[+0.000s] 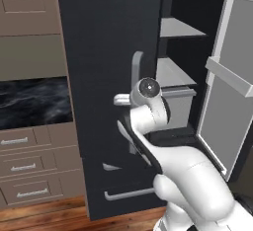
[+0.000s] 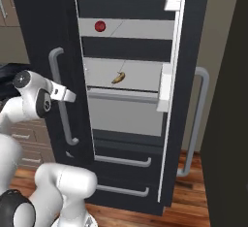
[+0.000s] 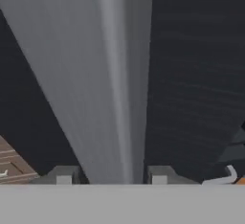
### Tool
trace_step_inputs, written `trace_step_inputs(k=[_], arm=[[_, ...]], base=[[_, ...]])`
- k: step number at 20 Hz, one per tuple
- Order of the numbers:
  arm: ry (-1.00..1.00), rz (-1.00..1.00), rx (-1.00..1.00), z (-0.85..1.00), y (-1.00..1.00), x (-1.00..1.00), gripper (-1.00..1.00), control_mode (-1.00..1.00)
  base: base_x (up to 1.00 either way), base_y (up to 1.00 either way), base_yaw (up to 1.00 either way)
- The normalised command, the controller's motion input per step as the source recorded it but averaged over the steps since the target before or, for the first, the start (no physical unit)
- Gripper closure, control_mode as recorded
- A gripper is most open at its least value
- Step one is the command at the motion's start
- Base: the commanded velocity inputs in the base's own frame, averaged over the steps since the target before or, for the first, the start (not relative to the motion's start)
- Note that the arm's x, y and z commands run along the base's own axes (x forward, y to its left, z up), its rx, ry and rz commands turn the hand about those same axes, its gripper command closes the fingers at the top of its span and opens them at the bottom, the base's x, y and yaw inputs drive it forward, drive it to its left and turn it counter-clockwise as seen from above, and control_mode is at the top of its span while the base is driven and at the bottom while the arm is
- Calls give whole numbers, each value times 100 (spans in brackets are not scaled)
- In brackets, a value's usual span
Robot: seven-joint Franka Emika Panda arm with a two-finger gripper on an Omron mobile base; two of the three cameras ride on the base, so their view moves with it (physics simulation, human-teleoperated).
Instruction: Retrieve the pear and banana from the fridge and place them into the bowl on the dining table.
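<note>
The banana (image 2: 118,78) is sitting on the middle shelf (image 2: 131,75) inside the fridge (image 2: 38,22), a bit left of the shelf's centre and back from its front edge, nothing touching it. Starting at the gripper (image 3: 111,175): in the hand view its two fingertips (image 3: 63,175) stand either side of the long grey door handle (image 3: 103,74), one on each side, but whether they're actually pinching it or just sitting around it, can't tell from here. In the right base view the gripper (image 2: 65,94) is level with the middle of that handle (image 2: 60,95) on the partly open left door. Counting stuff: two doors, the left partly open and the right door (image 2: 186,75) swung open with its own handle (image 2: 198,119) facing out; two lower drawers (image 2: 123,160) with bar handles; two lit shelves showing, with one small red round thing (image 2: 100,26) on the upper shelf near its left end. One banana, that's it. Room-wise, the opening between the left door's edge and the right door is narrow-ish but clear, and the shelf around the banana is bare. Wooden drawer cabinets (image 1: 29,166) sit left of the fridge over a wood floor (image 1: 44,215).
</note>
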Motion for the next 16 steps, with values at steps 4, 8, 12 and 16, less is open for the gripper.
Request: trace_step_inputs(k=[4, 8, 12, 16], arm=[[10, 0, -6, 36, 69, -93, 100, -100], [0, 0, -5, 50, 45, -72, 100, -100], [-6, 0, -1, 84, 7, -90, -100, -100], [-19, 0, 0, 95, -6, -100, -100, -100]], base=[[0, 0, 0], [0, 0, 0], [0, 0, 0], [0, 0, 0]])
